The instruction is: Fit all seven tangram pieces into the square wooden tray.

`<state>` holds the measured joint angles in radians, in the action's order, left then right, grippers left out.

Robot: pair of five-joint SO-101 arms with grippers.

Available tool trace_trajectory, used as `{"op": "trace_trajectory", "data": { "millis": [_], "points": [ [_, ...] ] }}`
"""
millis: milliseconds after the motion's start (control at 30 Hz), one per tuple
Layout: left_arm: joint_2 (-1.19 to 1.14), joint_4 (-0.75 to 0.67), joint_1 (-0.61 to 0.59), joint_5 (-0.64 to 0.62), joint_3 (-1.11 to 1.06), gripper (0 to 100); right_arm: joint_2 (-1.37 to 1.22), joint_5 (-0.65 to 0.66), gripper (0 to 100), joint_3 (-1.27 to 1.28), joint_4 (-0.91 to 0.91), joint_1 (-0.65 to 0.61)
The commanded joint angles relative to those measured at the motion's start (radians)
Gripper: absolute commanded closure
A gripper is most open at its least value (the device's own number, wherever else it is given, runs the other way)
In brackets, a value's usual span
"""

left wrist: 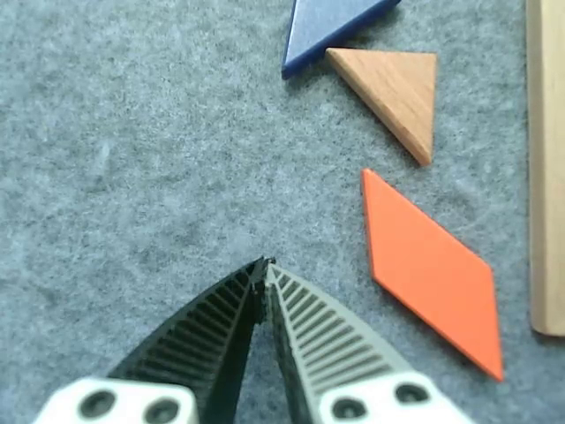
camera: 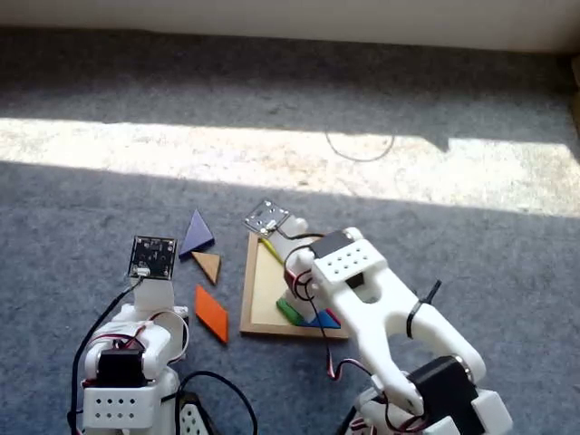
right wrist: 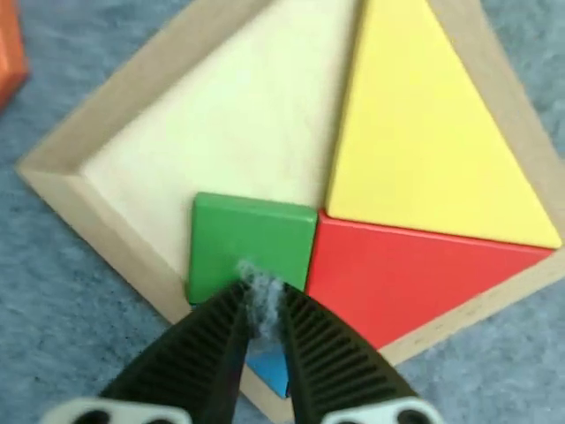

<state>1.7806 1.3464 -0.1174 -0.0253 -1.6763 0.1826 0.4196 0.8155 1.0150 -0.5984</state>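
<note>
Surface (camera: 91, 199): grey, carpet-like, with a sunlit band across the upper part of the high view.
Left arm (camera: 122, 362): white, in the lower left corner of the high view.
Left hand (left wrist: 265, 265): fingers pressed together at the tips and holding nothing. It sits over bare surface, near the orange piece but apart from it.
Navy triangle (camera: 195, 234) (left wrist: 331, 26): left of centre in the high view, flat on the surface outside the tray.
Tan triangle (camera: 207, 265) (left wrist: 397, 93): just below the navy triangle, with one corner just beside it. Whether they touch cannot be told.
Orange piece (camera: 211, 313) (left wrist: 433, 269): a parallelogram lying below the tan triangle, left of the tray and apart from it.
Tray (camera: 249, 281) (left wrist: 547, 177) (right wrist: 97, 216): lower centre of the high view, its right part covered by the right arm.
Green square (camera: 290, 311) (right wrist: 252, 238): in the tray against the rim, with one side touching the red triangle.
Blue piece (camera: 319, 319) (right wrist: 269, 371): in the tray beside the green square, largely hidden by the right hand.
Red triangle (right wrist: 406, 274): in the tray, edge to edge with the yellow triangle.
Yellow triangle (camera: 269, 246) (right wrist: 433, 150): large, in the tray, along the rim.
Right hand (right wrist: 260, 296): fingers drawn nearly together, with a tuft of fluff in the sliver between them. It grips no piece and sits over the green square's rim-side edge.
Cable (camera: 358, 149): a thin loop in the sunlit band.
Right arm (camera: 381, 308): white, lower right of the high view, leaning over the tray.
</note>
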Motion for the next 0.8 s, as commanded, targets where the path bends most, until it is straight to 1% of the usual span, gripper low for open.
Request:
{"op": "trace_trajectory", "data": {
  "millis": [0, 267, 567, 767],
  "points": [
    [0.039, 0.003, -0.013, 0.008, -0.019, 99, 0.119, 0.014, 98.8, -0.010, 0.008, 0.024],
    [0.039, 0.003, -0.013, 0.008, -0.019, 99, 0.380, 0.008, 98.8, 0.114, 0.001, 0.018],
    [0.039, 0.003, -0.013, 0.008, -0.019, 99, 0.558, -0.132, 98.8, 0.130, 0.008, 0.039],
    [0.039, 0.003, -0.013, 0.008, -0.019, 99, 0.676, -0.328, 98.8, 0.131, 0.008, 0.145]
  ]
}}
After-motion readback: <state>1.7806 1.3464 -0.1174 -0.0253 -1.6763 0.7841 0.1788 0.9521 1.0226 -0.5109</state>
